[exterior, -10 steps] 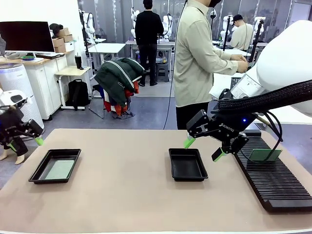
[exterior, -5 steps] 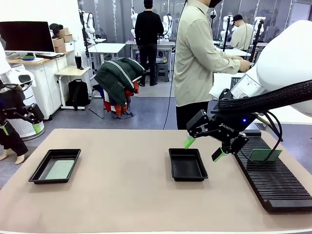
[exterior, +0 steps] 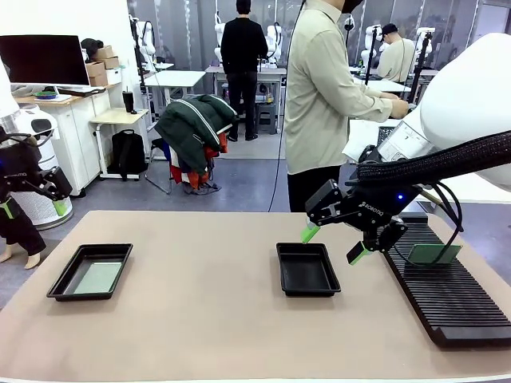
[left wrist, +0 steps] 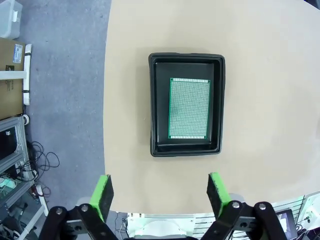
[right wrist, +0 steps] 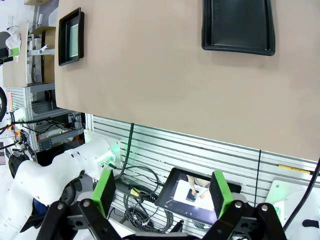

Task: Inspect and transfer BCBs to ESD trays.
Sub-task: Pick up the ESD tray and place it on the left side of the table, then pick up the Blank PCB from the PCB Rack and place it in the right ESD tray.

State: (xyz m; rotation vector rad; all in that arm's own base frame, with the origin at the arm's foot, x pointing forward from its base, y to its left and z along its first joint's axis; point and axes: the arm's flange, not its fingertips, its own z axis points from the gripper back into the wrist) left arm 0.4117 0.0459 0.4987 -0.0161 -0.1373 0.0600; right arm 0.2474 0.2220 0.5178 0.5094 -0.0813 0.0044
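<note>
Beige covering runs across the whole surface (exterior: 207, 335). Past its twelve o'clock edge a person (exterior: 319, 96) in a pale shirt stands turned toward another bench, with desks, a monitor and a coat over a chair behind. At nine o'clock lies the filled ESD tray (exterior: 76, 296), a BCB (exterior: 96, 278) flat on its floor and square to the rim. Near the middle, slightly toward three o'clock, lies the empty ESD tray (exterior: 307, 273). A long black rack (exterior: 455, 311) runs along the three o'clock edge, and a second BCB (exterior: 433, 254) stands on edge in a slot at its far end.

My left hand (exterior: 32, 209) hangs high off the nine o'clock edge, fingers apart, holding nothing. My right hand (exterior: 334, 243) hovers between the empty ESD tray and the rack, fingers apart as well and empty.

I judge the step in hand to be fetching the second BCB. To do it well I should bring the right hand over it and set the pads against its two faces. Then I should close gently, lift straight out of the slot without scraping, and lay it level in the empty ESD tray.
</note>
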